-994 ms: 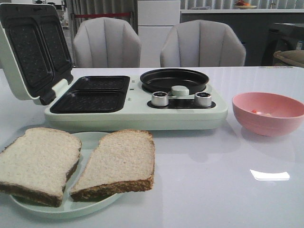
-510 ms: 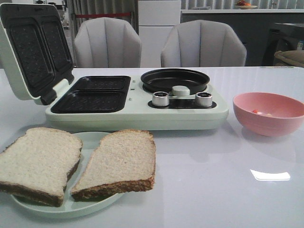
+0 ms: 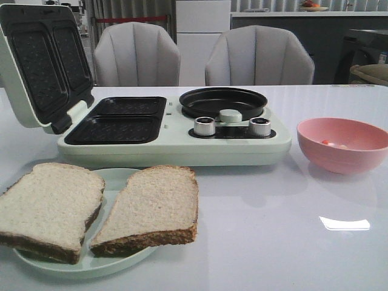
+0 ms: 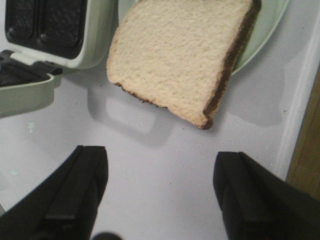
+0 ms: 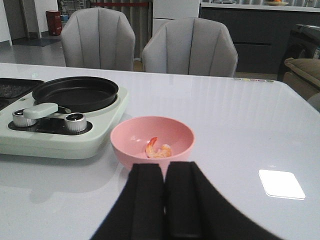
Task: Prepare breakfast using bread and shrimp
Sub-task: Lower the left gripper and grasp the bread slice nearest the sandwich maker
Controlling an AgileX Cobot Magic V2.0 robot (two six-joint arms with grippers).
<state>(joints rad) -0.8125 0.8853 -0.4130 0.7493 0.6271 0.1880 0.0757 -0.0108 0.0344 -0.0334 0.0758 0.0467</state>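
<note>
The 2 bread slices (image 3: 100,206) lay on a plate (image 3: 118,179) at the desk's near left, in front of the open grill (image 3: 115,121). The shrimp (image 5: 158,149) sat in the pink bowl (image 5: 152,137). The left claw (image 4: 160,195) was spread wide just short of a slice; the right claw (image 5: 165,200) was closed, empty. Judging by that, pinch the crust edge lightly, lift level, and avoid dragging the plate.

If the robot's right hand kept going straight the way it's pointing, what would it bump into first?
Probably the pink bowl holding the shrimp. It sits right ahead of the shut right hand, with only bare table between, though the hand's height is hard to judge.
</note>
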